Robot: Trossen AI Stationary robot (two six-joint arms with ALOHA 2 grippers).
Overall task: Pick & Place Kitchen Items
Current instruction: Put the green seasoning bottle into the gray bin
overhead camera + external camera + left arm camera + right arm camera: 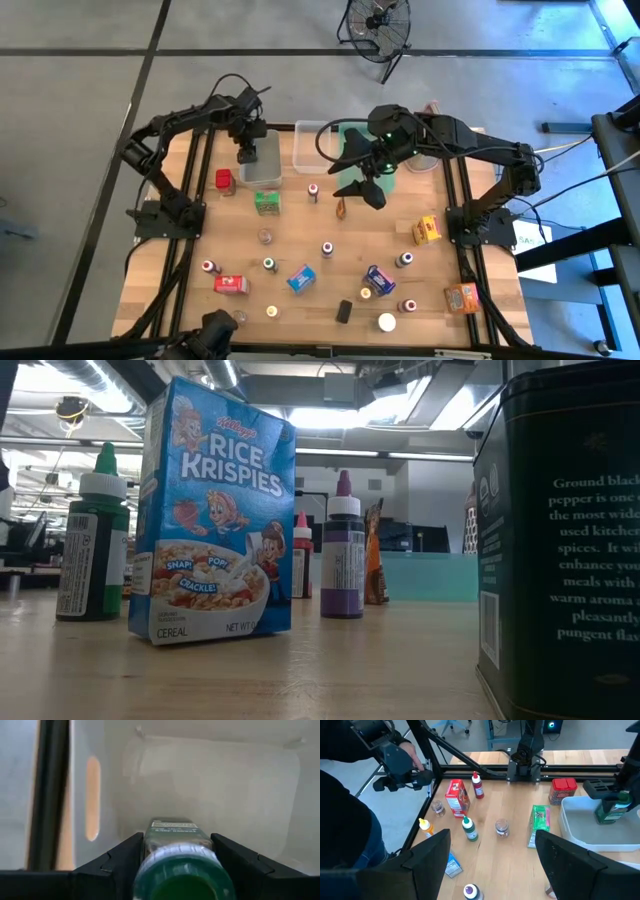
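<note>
Kitchen items lie scattered over the worktop (300, 250) — one green-capped bottle (177, 860) sits between the left pincer's (177, 870) fingers, held over the grey bin (262, 165). Beside that bin stand a red jar (224, 180) and a green box (266, 203). The right pincer (492, 865) hovers nearby — wide, holding nothing.

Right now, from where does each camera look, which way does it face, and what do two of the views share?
High view: above the table, facing straight down; both arms show.
Low view: at table-top height, facing level past the Rice Krispies box; no arm shows.
Left wrist view: on the left arm, facing into the grey bin; the left gripper grips a green-capped bottle.
Right wrist view: on the right arm, facing across the table; the open right gripper frames it.
Shared: both wrist views show that bottle.
</note>
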